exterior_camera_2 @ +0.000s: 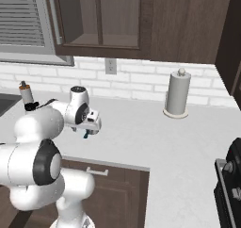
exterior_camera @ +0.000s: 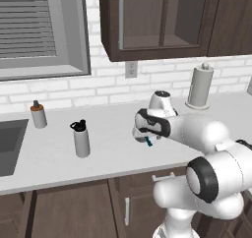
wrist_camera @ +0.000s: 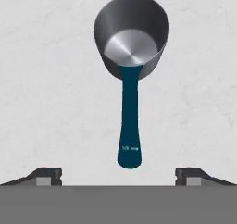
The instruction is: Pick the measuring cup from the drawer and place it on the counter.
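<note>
Measuring cup upright on table, beneath spread pincer; lift straight, clear of handle.

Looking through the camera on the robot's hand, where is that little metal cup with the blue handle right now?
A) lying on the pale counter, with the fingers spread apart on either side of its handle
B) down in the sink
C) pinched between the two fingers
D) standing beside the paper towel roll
A: the measuring cup rests on the counter, and the gripper is open, its tips clear of the handle.
</note>
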Motion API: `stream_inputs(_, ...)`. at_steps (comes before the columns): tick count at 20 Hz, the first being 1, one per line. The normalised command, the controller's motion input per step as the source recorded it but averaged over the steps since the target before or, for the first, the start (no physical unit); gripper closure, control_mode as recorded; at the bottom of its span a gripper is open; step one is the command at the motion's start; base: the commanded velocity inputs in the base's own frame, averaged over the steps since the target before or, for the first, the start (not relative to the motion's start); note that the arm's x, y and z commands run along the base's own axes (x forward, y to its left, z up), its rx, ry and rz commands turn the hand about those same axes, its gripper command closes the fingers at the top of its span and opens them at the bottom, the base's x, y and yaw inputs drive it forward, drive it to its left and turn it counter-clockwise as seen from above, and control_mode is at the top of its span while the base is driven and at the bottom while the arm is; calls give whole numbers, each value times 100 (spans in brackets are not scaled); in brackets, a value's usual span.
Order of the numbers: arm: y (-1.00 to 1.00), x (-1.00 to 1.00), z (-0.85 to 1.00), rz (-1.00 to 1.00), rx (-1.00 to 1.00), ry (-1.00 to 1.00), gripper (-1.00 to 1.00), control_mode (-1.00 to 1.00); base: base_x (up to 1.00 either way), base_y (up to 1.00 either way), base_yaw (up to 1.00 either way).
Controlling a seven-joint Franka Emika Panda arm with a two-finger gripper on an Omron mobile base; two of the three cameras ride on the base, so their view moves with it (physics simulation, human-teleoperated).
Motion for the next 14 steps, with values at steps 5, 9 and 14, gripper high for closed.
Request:
stream_inputs(5, 6, -78, 100, 0, 0, -13, -100, -100, 0, 0, 0)
stream_inputs(9, -2, -70, 100, 0, 0, -3, -100, -100, 0, 0, 0)
stream_inputs(14, 0, -46, 100, 0, 0, -2, -100, -100, 0, 0, 0)
